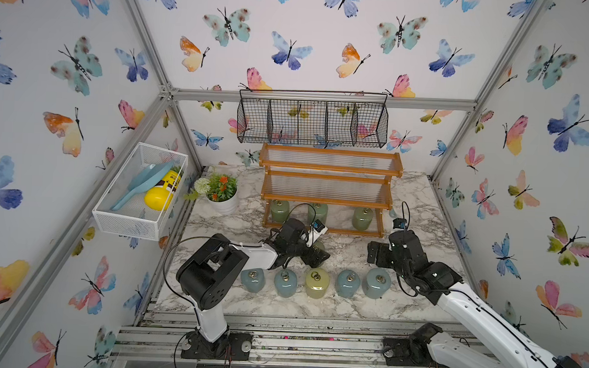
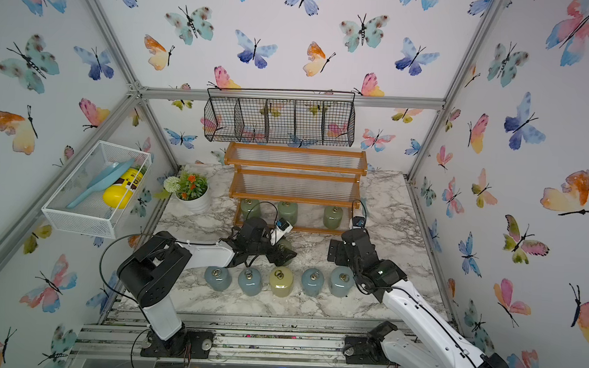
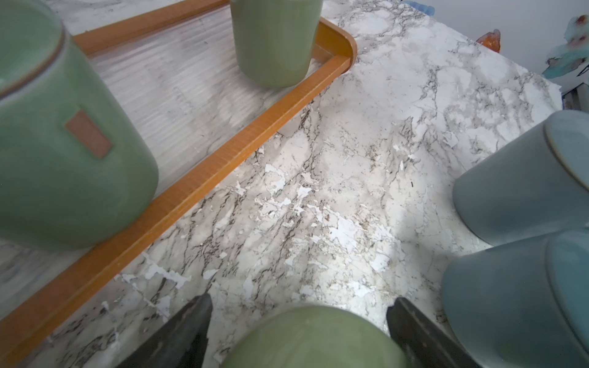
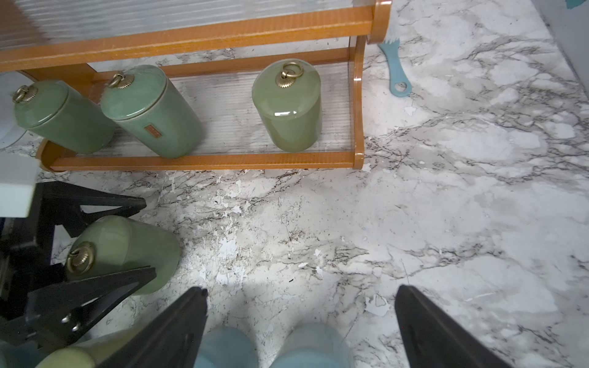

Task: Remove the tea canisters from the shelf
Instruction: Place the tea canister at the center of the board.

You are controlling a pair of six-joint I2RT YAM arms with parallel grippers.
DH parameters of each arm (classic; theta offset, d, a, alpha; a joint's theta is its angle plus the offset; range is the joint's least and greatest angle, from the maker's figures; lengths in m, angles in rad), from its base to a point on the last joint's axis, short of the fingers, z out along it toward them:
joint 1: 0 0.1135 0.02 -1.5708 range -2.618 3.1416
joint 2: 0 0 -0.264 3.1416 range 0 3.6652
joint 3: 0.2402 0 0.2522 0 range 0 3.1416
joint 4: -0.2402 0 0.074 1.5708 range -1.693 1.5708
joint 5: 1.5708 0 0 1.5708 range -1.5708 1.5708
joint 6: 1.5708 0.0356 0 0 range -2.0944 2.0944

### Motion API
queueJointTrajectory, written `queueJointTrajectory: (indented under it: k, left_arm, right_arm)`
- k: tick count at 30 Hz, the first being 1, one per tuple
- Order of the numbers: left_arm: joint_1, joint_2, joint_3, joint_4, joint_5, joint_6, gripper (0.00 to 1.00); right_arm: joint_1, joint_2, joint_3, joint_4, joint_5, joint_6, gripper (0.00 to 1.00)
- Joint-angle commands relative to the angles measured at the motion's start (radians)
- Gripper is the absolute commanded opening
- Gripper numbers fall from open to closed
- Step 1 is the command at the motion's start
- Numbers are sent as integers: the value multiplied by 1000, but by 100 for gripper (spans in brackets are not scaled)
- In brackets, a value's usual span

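**SHELF** point(image 1: 326, 201): 3-tier wooden rack with ribbed clear panels, at the back of the marble table point(image 1: 417, 231), below the black wire basket point(image 1: 312, 124).

**HARD TO SEE:** in both top views the middle tier overhangs the bottom tier, so the 3 sage green canisters there show only lids and fronts. The right wrist view shows them better:
- left canister point(image 4: 60, 114), clear of a blurred white part at the frame edge
- middle canister point(image 4: 149, 111), with a small brown label
- right canister point(image 4: 287, 105), well apart from the other 2

A teal utensil point(image 4: 396, 73) lies just beside the shelf's end. Whether its forked tip touches the post cannot be told.

**4th green canister** point(image 4: 124, 251): upright on the table in front of the shelf. It is nearly all hidden under the left arm's wrist in both top views and cut off by the frame in the left wrist view.

**LEFT GRIPPER** point(image 4: 149, 235): jaws apart, 1 on each side of the 4th green canister. Bare marble shows between it and 1 finger; contact at the other cannot be told.

**RIGHT GRIPPER** point(image 4: 302, 288): jaws wide apart above the table, just behind the right end of the front row. 2 blue lids are blurred at the frame edge.

**FRONT ROW:** 4 blue canisters point(image 1: 253, 280) point(image 1: 285, 283) point(image 1: 348, 283) point(image 1: 377, 282), with 1 yellow-green canister point(image 1: 317, 283) in the middle, all upright.

**CONTAINERS:**
- The white mesh basket point(image 1: 128, 215) on the left wall holds a blue scoop point(image 1: 143, 185) and a yellow bottle point(image 1: 163, 192), both lying down.
- The white flower pot point(image 1: 225, 205) holds flowers.
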Motion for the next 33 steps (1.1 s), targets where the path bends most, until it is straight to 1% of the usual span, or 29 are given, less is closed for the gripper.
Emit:
queueJointTrajectory:
  k: [1,9,16,22,25,28,33]
  left_arm:
    - [0,-43,-20,2,-24,18,90]
    - [0,-90,-45,-5,-39,16,92]
    - [0,-130,-18,-38,-66,22,94]
    - [1,-198,-11,-67,-93,13,94]
    - [0,-248,-18,-103,-130,-10,94]
    - [2,-310,-34,-158,-199,-42,94]
    - [6,-381,-9,-356,-319,-93,94]
  right_arm:
    - [-5,5,-6,1,8,1,98]
    - [-5,16,-11,12,0,-4,98]
    - [-5,16,-15,16,-5,-4,98]
    - [-5,22,-15,16,-5,-8,98]
    - [-5,31,-17,26,-4,-17,98]
    - [-4,47,-16,42,-2,-28,98]
    - [-8,85,-10,83,8,-58,98]
